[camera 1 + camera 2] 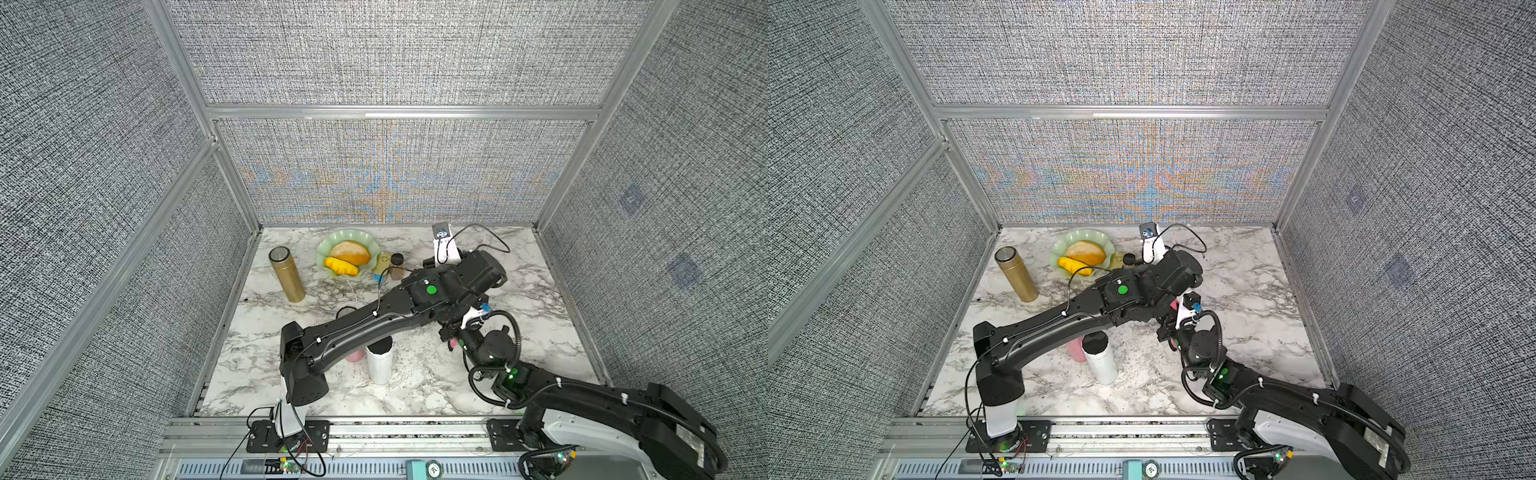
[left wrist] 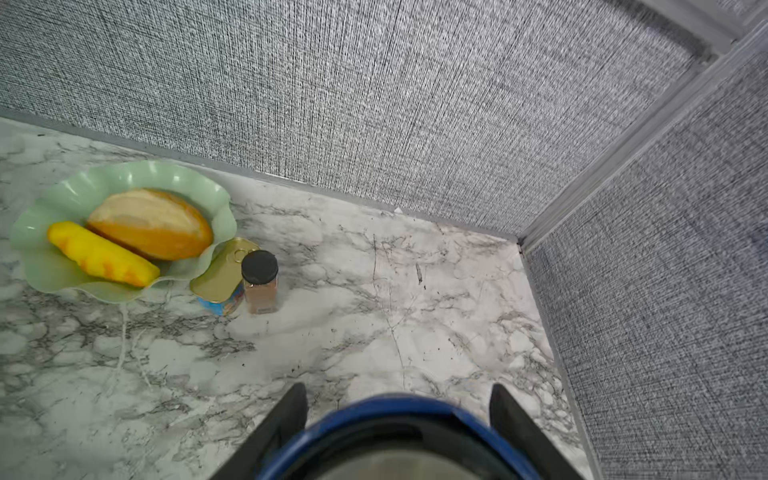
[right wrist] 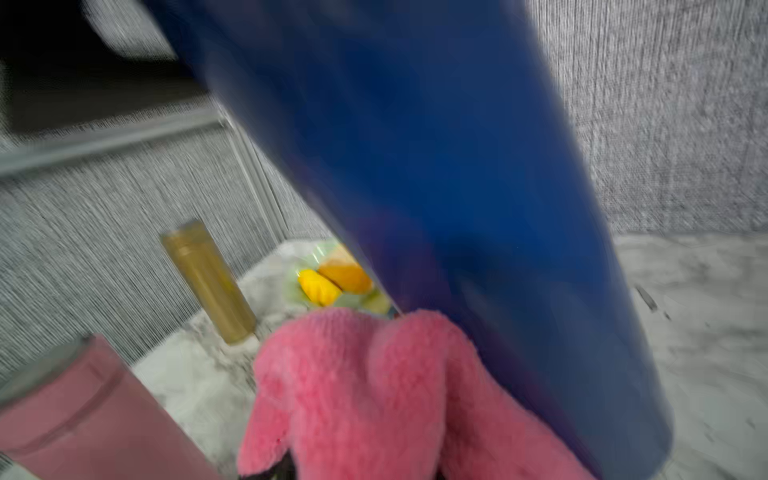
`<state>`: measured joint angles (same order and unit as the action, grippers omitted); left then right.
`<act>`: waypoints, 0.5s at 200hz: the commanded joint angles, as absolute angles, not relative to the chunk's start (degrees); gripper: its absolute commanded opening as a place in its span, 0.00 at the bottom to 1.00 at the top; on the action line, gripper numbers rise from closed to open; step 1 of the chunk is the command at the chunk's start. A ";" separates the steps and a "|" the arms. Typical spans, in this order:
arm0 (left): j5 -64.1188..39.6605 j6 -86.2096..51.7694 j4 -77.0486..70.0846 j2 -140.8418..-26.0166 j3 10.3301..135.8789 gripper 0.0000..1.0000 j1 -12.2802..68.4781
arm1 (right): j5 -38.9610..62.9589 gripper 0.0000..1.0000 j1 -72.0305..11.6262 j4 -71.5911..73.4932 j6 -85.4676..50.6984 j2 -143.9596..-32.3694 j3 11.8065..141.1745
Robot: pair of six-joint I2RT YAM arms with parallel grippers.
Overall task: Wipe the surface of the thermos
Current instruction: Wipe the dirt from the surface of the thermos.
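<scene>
Thermos (image 3: 415, 166), seen only in wrist views, clamped by left gripper (image 2: 397, 390); right gripper (image 1: 449, 336) pinches cloth (image 3: 365, 395); bare marble (image 1: 540, 291) rightward.

Blue thermos (image 3: 436, 187): smooth, satin-coated metal. Pink cloth (image 3: 374, 386): fluffy, matt microfibre pile. Gold thermos (image 1: 287, 274): brushed metallic sheen. Green plate (image 2: 137, 168): glossy plastic. Tabletop (image 1: 519, 299): smooth marble-patterned surface. Walls (image 1: 395, 54): coarse woven grey fabric, matt.
</scene>
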<state>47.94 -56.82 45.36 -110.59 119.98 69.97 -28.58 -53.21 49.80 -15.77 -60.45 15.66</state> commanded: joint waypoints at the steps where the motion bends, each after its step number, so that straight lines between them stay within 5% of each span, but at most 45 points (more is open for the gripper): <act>1: 47.60 -61.37 48.81 -111.56 122.50 0.00 69.96 | -31.73 0.00 -53.26 58.91 -15.95 -60.14 15.05; 45: 47.45 -69.45 55.74 -112.88 126.74 0.00 69.28 | -26.90 0.00 -54.13 52.66 -15.33 -54.50 22.84; 100: 45.07 -76.52 57.86 -111.18 124.55 0.00 68.03 | -36.07 0.00 -54.08 73.76 -13.88 -65.09 13.97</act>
